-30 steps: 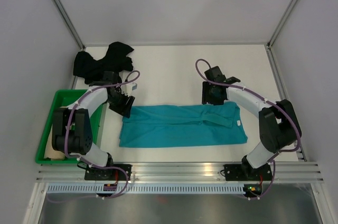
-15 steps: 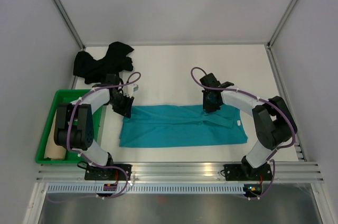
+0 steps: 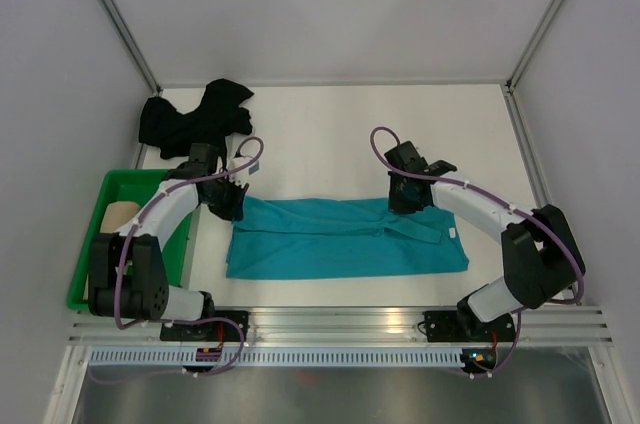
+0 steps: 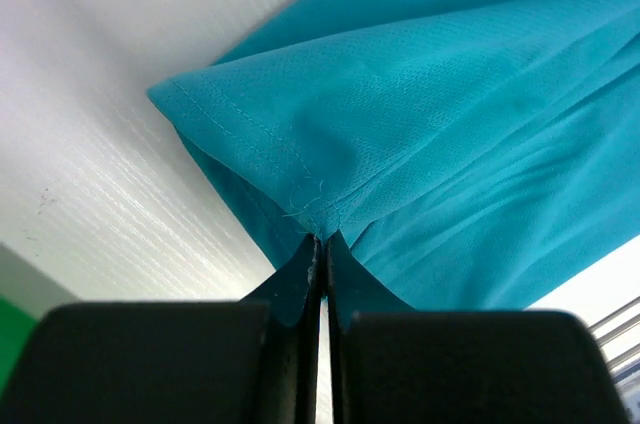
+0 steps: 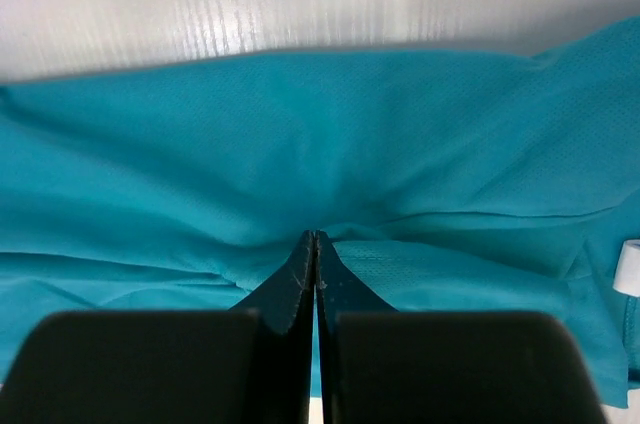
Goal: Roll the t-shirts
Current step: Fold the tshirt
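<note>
Tabletop [image 3: 330, 134], white and walled on three sides, carries most of the scene. Spread flat across its near half is the teal t-shirt [image 3: 340, 239], folded into a long band running left to right, with a small white label [image 3: 452, 234] showing near its right end. At the far left corner of the table, well apart from the teal one, the black t-shirt [image 3: 195, 116] lies in a crumpled heap. A green tray [image 3: 128, 177] sits along the left edge of the table, and in it is a patch of beige cloth, the beige t-shirt [image 3: 122, 214], partly hidden by the left arm.

Left gripper [image 3: 232, 202] is down at the far left corner of the teal band. Its wrist view shows the black fingers pressed together on the teal t-shirt [image 4: 400, 114], pinching a fold just behind the stitched hem.

Right gripper [image 3: 403, 199] is at the shirt's far edge, right of the middle. Its fingers are likewise closed tight, nipping a small ridge of the teal cloth [image 5: 300, 134], with the label [image 5: 628, 269] at the right border of that view.
</note>
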{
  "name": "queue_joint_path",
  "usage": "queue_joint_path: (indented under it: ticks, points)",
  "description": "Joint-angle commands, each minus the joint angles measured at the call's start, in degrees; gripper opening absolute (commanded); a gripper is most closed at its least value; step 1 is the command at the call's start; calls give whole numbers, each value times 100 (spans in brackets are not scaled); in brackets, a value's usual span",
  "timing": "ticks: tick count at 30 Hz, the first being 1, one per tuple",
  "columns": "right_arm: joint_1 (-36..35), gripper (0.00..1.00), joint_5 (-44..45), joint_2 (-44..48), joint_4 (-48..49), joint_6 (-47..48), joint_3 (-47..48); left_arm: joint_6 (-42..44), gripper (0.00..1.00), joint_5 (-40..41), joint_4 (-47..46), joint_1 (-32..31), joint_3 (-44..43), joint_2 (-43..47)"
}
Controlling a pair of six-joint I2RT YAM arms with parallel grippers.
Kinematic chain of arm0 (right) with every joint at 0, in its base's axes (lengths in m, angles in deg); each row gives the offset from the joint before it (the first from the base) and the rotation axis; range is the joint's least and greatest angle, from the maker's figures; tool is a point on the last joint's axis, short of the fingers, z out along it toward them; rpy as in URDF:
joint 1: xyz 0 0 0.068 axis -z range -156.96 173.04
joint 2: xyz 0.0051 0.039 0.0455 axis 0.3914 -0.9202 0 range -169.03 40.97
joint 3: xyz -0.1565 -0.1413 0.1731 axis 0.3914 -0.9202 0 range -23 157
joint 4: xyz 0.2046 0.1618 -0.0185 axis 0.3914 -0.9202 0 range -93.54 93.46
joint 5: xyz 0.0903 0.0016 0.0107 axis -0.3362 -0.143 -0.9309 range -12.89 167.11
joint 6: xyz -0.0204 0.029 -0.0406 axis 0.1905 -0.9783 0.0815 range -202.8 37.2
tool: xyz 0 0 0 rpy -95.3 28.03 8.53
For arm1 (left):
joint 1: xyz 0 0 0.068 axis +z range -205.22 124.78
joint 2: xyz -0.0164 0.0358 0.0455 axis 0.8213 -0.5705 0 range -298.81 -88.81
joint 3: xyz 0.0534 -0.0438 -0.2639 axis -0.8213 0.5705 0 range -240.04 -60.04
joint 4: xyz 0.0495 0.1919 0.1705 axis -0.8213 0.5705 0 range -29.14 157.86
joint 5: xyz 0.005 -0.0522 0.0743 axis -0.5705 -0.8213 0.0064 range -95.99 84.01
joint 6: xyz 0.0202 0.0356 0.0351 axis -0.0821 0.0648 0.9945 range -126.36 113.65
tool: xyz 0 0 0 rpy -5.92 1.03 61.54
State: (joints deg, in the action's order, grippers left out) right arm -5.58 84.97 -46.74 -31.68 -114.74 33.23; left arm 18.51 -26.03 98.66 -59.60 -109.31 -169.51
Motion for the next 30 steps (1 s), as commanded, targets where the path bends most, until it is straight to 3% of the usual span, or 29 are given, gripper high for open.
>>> queue_joint_path:
  ticks: [1, 20, 23, 24, 27, 30]
  points:
    - [-126, 0, 85, 306, -151, -224, -138, 554, 2, -334, 209, -28, 137, 353]
    - [-583, 1, -241, 833, -415, -831, -1158, 1337, 2, 87, 289, -19, 612, 293]
    - [-679, 16, -363, 939, -626, -831, -1149, 1390, 2, 166, 219, -19, 586, 249]
    - [-697, 29, -442, 974, -661, -831, -1140, 1407, 2, 158, 210, -19, 577, 214]
    - [-768, 39, -592, 1220, -1081, -761, -852, 1407, 3, 140, 219, -19, 559, 204]
    - [-777, 42, -339, 1510, -1486, -629, -273, 1425, 4, 122, 219, -19, 577, 239]
